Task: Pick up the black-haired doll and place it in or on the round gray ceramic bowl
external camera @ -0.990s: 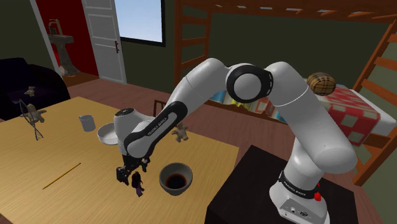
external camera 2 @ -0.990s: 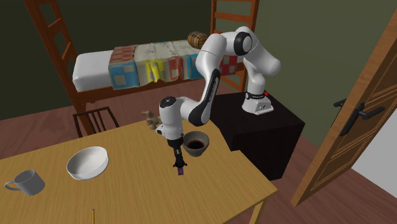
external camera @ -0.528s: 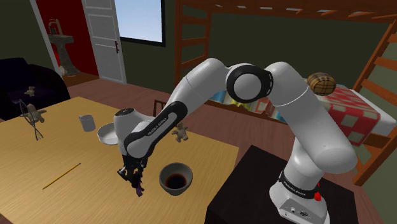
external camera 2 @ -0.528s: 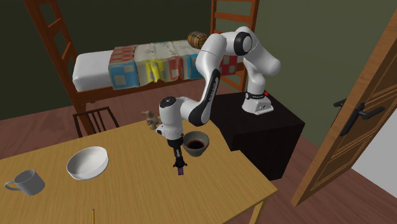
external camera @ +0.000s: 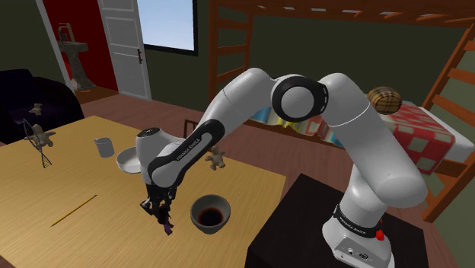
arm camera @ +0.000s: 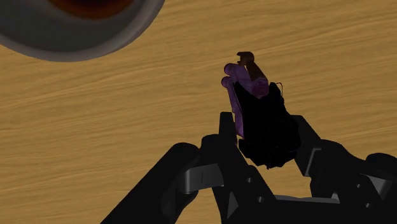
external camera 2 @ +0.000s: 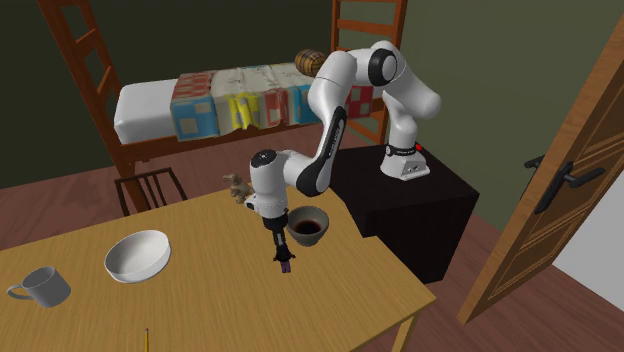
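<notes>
Low in the middle of the shoulder view, black pincer clamped on a small doll with black hair and a purple dress, over the grained wooden counter, just beside a round grey bowl with a glossy dark-brown inside.

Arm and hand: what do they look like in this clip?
The arm has rounded glossy white links with dark bands at the joints and small dark lettering along the forearm. Its white base carries a red spot. The hand is all black, with two fingers.
</notes>
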Tool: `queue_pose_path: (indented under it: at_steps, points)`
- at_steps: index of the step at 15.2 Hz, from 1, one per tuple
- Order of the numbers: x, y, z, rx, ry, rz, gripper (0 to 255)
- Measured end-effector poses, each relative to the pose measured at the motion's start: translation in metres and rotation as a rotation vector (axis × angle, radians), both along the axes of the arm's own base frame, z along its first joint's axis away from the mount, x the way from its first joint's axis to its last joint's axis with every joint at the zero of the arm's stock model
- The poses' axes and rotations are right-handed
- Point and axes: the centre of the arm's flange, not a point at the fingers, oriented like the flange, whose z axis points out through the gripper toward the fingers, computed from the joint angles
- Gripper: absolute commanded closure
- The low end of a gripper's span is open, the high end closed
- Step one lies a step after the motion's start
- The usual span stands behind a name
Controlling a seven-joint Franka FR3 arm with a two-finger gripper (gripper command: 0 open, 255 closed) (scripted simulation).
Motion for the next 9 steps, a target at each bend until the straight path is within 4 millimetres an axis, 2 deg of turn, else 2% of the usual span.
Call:
queue_pose_path:
  at_steps: [9]
  points:
    - [0.000,-0.001,0.045,0.000,0.000,0.000,255]
